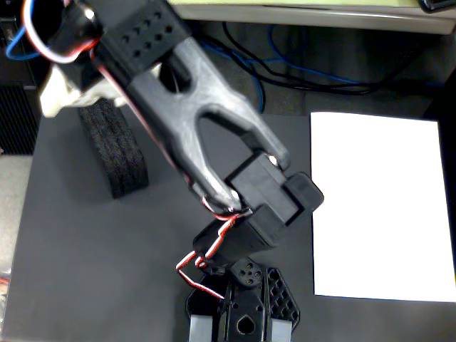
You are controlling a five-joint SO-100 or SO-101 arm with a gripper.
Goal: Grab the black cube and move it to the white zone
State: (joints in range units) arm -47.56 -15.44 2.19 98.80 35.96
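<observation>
Pretty soft, low-res shot, kinda dim overall. The white zone (pixel 377 203) is blown out, no texture at all. The arm (pixel 192 114) up close is blurry with grey glare streaks on the plastic. Dark surface (pixel 85 271) looks flat and grainy.

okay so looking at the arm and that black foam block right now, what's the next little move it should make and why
Probably close the gripper on the black block and lift slightly, once the grip is confirmed. In the fixed view the gripper sits over the block's upper end at top left, though the arm hides whether its fingers are open or shut. The block rests on the dark table, well left of the empty white paper.
</observation>
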